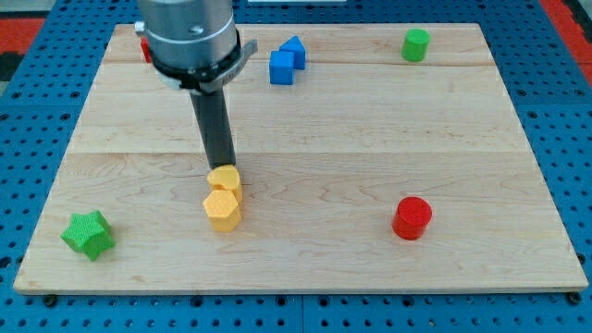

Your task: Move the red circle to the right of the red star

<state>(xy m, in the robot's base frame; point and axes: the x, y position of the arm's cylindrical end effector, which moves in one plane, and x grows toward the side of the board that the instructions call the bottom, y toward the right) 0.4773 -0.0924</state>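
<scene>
My tip just above the yellow blocks, red circle well apart toward the view's right.

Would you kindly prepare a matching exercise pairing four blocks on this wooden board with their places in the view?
Blocks:
1. red circle block
2. green star block
3. green cylinder block
4. blue blocks

Places:
A. top right
B. bottom left
C. top middle
D. bottom right

Pairs: 1-D, 2-B, 3-A, 4-C
</scene>
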